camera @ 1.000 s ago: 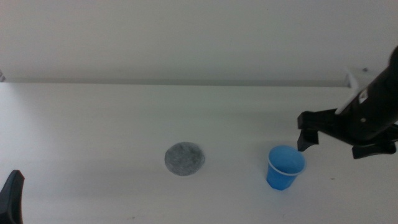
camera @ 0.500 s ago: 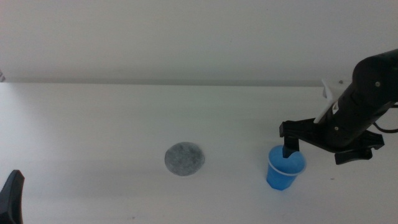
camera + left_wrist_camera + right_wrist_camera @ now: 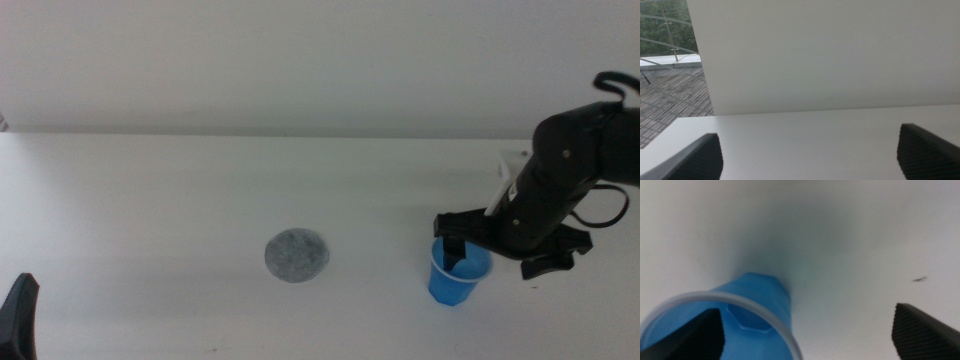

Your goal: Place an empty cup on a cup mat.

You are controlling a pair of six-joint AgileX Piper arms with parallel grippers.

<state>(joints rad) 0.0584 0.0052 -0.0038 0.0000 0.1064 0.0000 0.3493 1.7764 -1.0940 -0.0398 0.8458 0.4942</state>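
The blue cup [image 3: 452,286] stands upright on the white table, right of centre. The grey speckled cup mat [image 3: 297,255] lies flat to its left, apart from it and bare. My right gripper [image 3: 490,260] is open and low over the cup. One jaw reaches down inside the cup's mouth and the other is outside, on the cup's right. In the right wrist view the cup [image 3: 755,297] shows empty, with its white rim around one jaw of the right gripper [image 3: 806,311]. My left gripper [image 3: 18,315] waits at the bottom left edge, open and empty in its own wrist view [image 3: 807,134].
The white table [image 3: 150,200] runs back to a white wall [image 3: 300,60]. A small dark speck [image 3: 920,279] marks the table near the right gripper. Outdoor paving and a railing [image 3: 665,75] show past the wall in the left wrist view.
The right arm has moved left and down toward the cup; one jaw now dips inside its mouth. The cup, the mat and the left gripper have not moved.
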